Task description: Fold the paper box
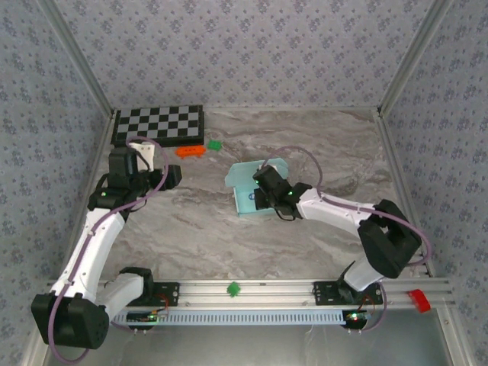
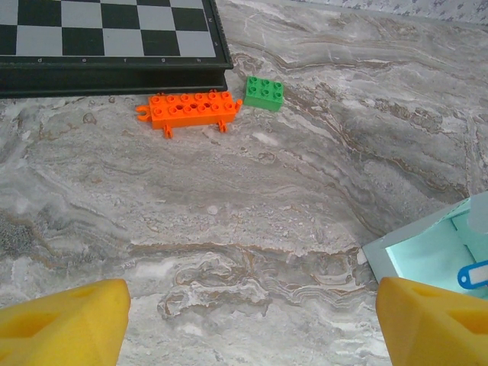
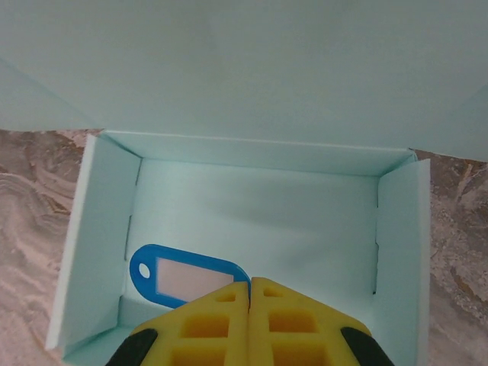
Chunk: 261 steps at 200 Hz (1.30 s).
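Yellow fingers of the right gripper [image 3: 250,293] are pressing together, holding nothing, over the paper box [image 3: 252,191], which is sitting well apart from the checkered board [image 1: 158,124]. Meanwhile the left gripper [image 2: 250,324] is hanging wide open nearer that board. I'd be bracing the box (thin card) before nudging its lid. Pale mint walls are standing, lid open.
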Each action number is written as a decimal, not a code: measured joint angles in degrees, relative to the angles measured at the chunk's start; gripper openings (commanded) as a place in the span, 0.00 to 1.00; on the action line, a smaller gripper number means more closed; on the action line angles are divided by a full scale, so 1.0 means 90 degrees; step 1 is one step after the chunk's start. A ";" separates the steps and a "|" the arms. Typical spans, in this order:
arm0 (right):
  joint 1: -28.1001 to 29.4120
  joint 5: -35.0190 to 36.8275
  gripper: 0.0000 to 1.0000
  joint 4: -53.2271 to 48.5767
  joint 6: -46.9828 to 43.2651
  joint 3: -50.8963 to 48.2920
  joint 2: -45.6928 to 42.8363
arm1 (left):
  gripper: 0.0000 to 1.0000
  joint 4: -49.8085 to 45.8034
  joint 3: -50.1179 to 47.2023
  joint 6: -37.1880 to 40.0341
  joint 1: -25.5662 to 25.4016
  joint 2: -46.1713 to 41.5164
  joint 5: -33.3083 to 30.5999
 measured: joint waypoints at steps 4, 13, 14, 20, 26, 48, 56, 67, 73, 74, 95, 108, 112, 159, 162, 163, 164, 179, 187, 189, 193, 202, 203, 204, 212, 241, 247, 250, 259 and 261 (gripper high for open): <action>0.0000 0.0012 0.06 0.0002 0.0012 0.0029 0.0051 | 0.84 0.0000 0.0000 0.0002 0.0000 0.0000 0.0000; 0.0000 0.0022 0.12 0.0005 0.0024 0.0097 0.0165 | 0.84 0.0000 0.0000 0.0000 0.0000 0.0000 0.0000; 0.0000 0.0022 0.13 0.0005 0.0027 0.0102 0.0172 | 0.84 0.0000 0.0000 0.0000 0.0000 0.0000 0.0000; 0.0000 0.0041 0.17 0.0002 0.0049 0.0138 0.0226 | 0.84 0.0000 0.0000 0.0000 0.0000 0.0000 0.0000; 0.0007 0.0056 0.22 0.0005 0.0083 0.0165 0.0262 | 0.84 0.0000 0.0000 0.0000 0.0000 0.0000 0.0000; 0.0029 0.0112 0.30 -0.0002 0.0104 0.0287 0.0350 | 0.84 0.0000 0.0000 0.0002 0.0000 0.0000 0.0000; 0.0039 0.0136 0.32 -0.0012 0.0104 0.0330 0.0359 | 0.84 0.0000 0.0000 0.0002 0.0000 0.0000 0.0000; 0.0049 0.0177 0.32 -0.0019 0.0109 0.0376 0.0364 | 0.84 0.0000 0.0000 0.0000 0.0000 0.0000 0.0000; 0.0053 0.0192 0.33 -0.0029 0.0109 0.0398 0.0364 | 0.84 0.0000 0.0000 0.0000 0.0000 0.0000 0.0000; 0.0053 0.0199 0.33 -0.0036 0.0109 0.0401 0.0364 | 0.84 -0.0002 0.0000 0.0000 0.0000 0.0000 0.0000; 0.0083 0.0260 0.34 -0.0085 0.0107 0.0430 0.0338 | 0.84 0.0000 0.0000 0.0000 0.0000 0.0000 0.0000; 0.0092 0.0291 0.34 -0.0160 0.0107 0.0430 0.0240 | 0.84 0.0000 0.0000 -0.0007 0.0000 0.0000 0.0002; 0.0095 0.0301 0.34 -0.0177 0.0107 0.0430 0.0204 | 0.84 0.0000 0.0000 -0.0027 0.0000 0.0000 0.0002; 0.0041 0.0415 0.39 -0.0401 -0.0039 0.0447 -0.0906 | 0.84 0.0078 -0.0036 -0.0393 -0.0185 0.0036 0.0109; 0.0015 0.0408 0.39 -0.0430 -0.0049 0.0454 -0.0981 | 0.84 0.0109 -0.0049 -0.0413 -0.0243 0.0046 0.0121; 0.0010 0.0403 0.39 -0.0437 -0.0053 0.0457 -0.0993 | 0.84 0.0131 -0.0053 -0.0425 -0.0270 0.0051 0.0119; 0.0005 0.0401 0.39 -0.0444 -0.0058 0.0459 -0.1005 | 0.84 0.0146 -0.0056 -0.0430 -0.0282 0.0051 0.0117; -0.0199 0.0342 0.45 -0.0578 -0.0177 0.0500 -0.1258 | 0.83 0.0391 -0.0148 -0.0481 -0.0675 0.0129 0.0148; -0.0340 0.0318 0.48 -0.0636 -0.0245 0.0500 -0.1367 | 0.83 0.0520 -0.0209 -0.0486 -0.0889 0.0182 0.0160; -0.0372 0.0313 0.48 -0.0653 -0.0267 0.0500 -0.1389 | 0.83 0.0556 -0.0223 -0.0486 -0.0945 0.0197 0.0170; -0.0452 0.0274 0.49 -0.0697 -0.0328 0.0500 -0.1438 | 0.82 0.0614 -0.0245 -0.0481 -0.1030 0.0226 0.0170; -0.0646 0.0194 0.51 -0.0782 -0.0418 0.0500 -0.1545 | 0.82 0.0758 -0.0304 -0.0476 -0.1236 0.0313 0.0194; -0.0663 0.0180 0.51 -0.0789 -0.0435 0.0500 -0.1552 | 0.82 0.0784 -0.0311 -0.0476 -0.1263 0.0325 0.0194; -0.0690 0.0155 0.51 -0.0806 -0.0459 0.0500 -0.1564 | 0.82 0.0794 -0.0316 -0.0474 -0.1277 0.0330 0.0194; -0.0869 0.0032 0.52 -0.0877 -0.0573 0.0498 -0.1649 | 0.82 0.0942 -0.0364 -0.0444 -0.1433 0.0413 0.0219; -0.1727 -0.0818 0.55 -0.0957 -0.1127 0.0318 -0.1982 | 0.82 0.1464 -0.0537 -0.0121 -0.1826 0.0690 0.0393; -0.1902 -0.1018 0.55 -0.0957 -0.1260 0.0250 -0.2035 | 0.82 0.1545 -0.0549 -0.0024 -0.1892 0.0753 0.0418; -0.2008 -0.1149 0.55 -0.0957 -0.1375 0.0206 -0.2057 | 0.82 0.1588 -0.0554 0.0044 -0.1933 0.0804 0.0432; -0.2271 -0.1457 0.57 -0.0959 -0.1625 0.0107 -0.2089 | 0.82 0.1688 -0.0554 0.0211 -0.2028 0.0918 0.0461; -0.2307 -0.1494 0.57 -0.0959 -0.1673 0.0092 -0.2089 | 0.82 0.1729 -0.0554 0.0253 -0.2050 0.0947 0.0471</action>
